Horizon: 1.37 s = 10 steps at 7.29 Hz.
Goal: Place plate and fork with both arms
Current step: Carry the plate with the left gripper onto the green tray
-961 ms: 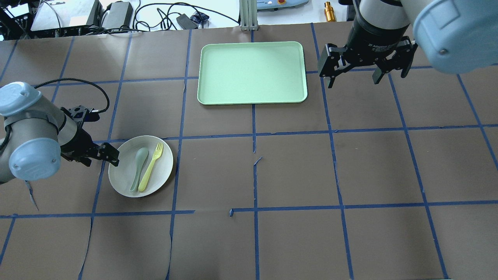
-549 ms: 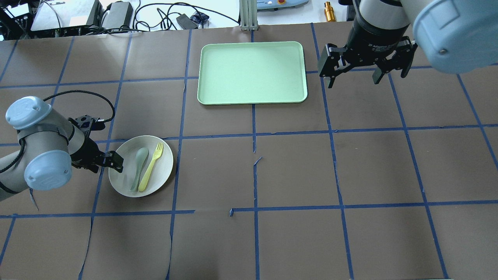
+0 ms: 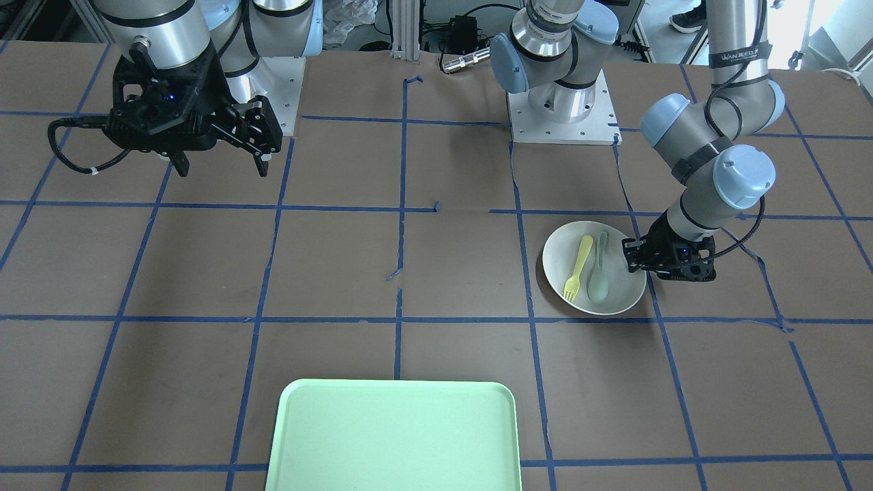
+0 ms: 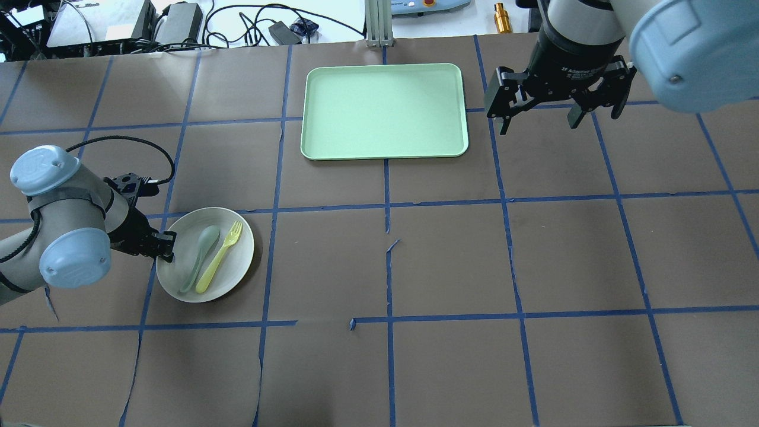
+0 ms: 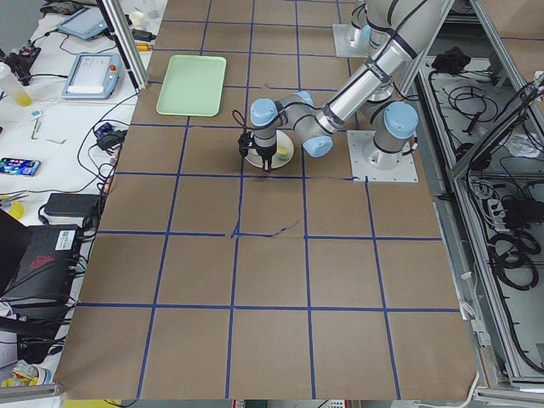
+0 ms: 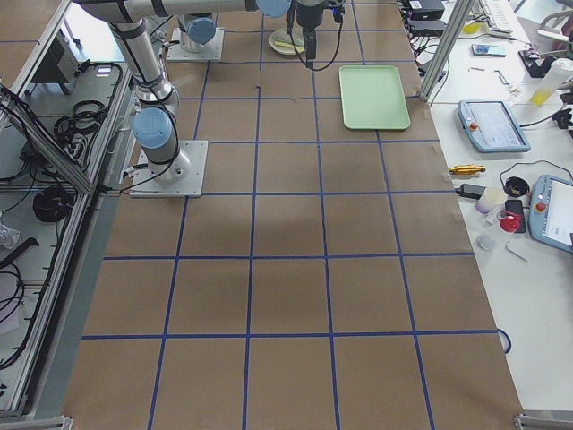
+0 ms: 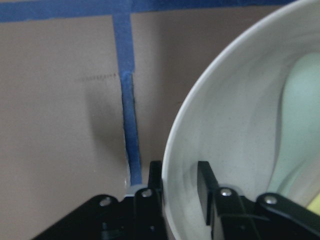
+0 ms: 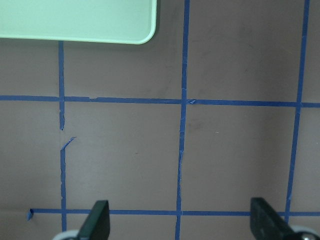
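Note:
The off-white plate (image 4: 232, 274) lies at the table's left and carries the yellow fork (image 4: 218, 256) and a grey-green spoon (image 4: 195, 255). My left gripper (image 4: 166, 246) is shut on the plate's left rim. In the left wrist view one finger sits inside the rim and one outside (image 7: 180, 185). In the front view the plate (image 3: 619, 298), fork (image 3: 576, 267) and left gripper (image 3: 631, 256) are at the right. My right gripper (image 4: 538, 124) is open and empty, held high to the right of the green tray (image 4: 384, 111).
The mint-green tray (image 3: 395, 436) lies empty at the far middle of the table. The right wrist view shows its corner (image 8: 75, 20) and bare brown paper with blue tape lines. Cables and boxes lie beyond the far edge.
My left gripper has closed in on the plate's left rim. The plate, with fork and spoon, has shifted a little to the left. The right arm has not moved.

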### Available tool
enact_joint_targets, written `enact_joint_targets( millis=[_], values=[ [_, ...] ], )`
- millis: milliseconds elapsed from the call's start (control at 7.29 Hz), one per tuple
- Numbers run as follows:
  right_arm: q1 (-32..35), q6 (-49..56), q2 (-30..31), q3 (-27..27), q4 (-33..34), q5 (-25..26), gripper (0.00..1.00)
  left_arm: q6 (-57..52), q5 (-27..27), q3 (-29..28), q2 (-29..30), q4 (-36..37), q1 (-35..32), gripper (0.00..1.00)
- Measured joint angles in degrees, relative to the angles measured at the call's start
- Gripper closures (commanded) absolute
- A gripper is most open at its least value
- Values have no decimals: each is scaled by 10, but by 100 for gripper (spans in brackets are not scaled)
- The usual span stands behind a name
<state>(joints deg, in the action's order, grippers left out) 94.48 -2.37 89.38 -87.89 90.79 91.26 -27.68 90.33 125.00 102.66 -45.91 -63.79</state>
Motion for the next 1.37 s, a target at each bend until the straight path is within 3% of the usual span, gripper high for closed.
enact_joint_targets(
  millis=[275,549,1098,1373],
  values=[
    [0,0,0,0,0,0,0,14,-20,-5,-2,-1,-4,100],
    [0,0,-1,0,0,0,0,50,-120,-27,1,-24,-11,100],
    [0,0,-2,0,0,0,0,132,-233,-124,21,-110,-71,100],
    [0,0,-2,-1,0,-1,0,182,-273,-186,61,-117,-113,100]
  ],
)
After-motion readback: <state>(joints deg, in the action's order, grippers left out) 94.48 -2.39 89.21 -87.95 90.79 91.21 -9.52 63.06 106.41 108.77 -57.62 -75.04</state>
